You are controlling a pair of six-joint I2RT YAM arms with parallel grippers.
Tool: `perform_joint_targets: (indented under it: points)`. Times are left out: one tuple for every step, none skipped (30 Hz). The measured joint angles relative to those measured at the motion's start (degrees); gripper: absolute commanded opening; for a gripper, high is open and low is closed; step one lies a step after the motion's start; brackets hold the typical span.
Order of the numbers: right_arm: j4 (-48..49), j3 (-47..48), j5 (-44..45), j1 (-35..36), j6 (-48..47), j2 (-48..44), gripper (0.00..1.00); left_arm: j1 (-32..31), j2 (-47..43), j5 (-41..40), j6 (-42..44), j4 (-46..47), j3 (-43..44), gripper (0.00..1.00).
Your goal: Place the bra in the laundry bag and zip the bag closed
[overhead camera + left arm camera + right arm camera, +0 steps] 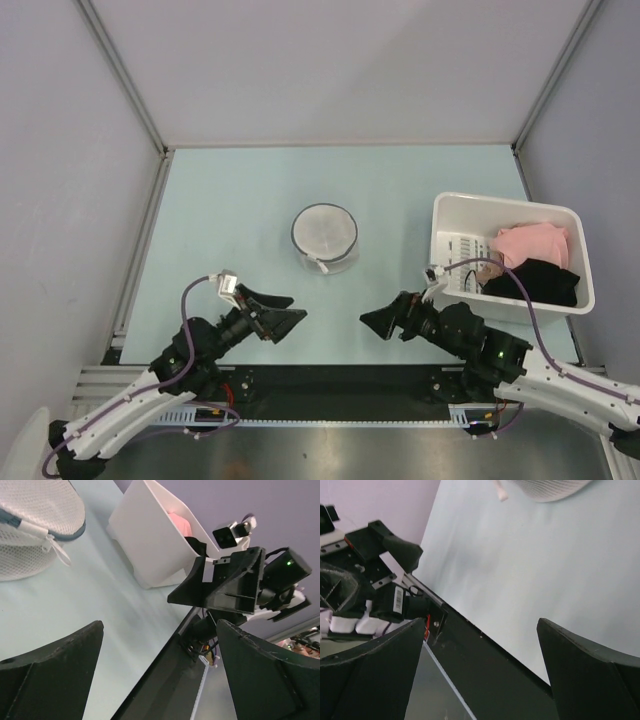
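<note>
The laundry bag [324,232] was a round, flattish white mesh pouch with a dark zipper rim. It lay flat near the centre of the table [220,220]. The zipper appeared closed, and its white pull tab [322,266] hung at the bag's 6 o'clock edge.

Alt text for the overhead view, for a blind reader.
A white mesh laundry bag lies mid-table, untouched. The left end effector and right end effector hang open near the front edge. A white bin at right holds pink clothes and black clothes.
</note>
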Motion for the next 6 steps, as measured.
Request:
perform_joint_targets:
  points:
    - [0.24,-1.73,1.01,0.04,1.33,-1.90,1.00,0.00,-0.79,0.02,-0.90,0.11,-0.81,1.00]
    - [0.83,-3.89,1.99,0.07,2.99,-4.13,1.00,0.00,-1.11,0.02,-2.05,0.15,-1.38,0.99]
    - [0.83,-5.99,2.95,0.11,4.66,-6.21,1.00,-0.02,-1.16,0.11,-3.23,0.28,-1.68,1.00]
    - [0.85,-7.93,3.76,0.13,6.19,-7.89,1.00,-0.02,-1.16,0.35,-4.17,0.61,-1.79,1.00]
    - [0.81,-9.75,4.31,0.20,7.63,-9.38,1.00,-0.04,-1.16,0.70,-5.22,1.46,-1.81,1.00]
    - [0.87,-11.26,4.96,0.24,7.56,-10.62,1.00,-0.04,-1.16,1.16,-6.08,2.95,-1.86,0.99]
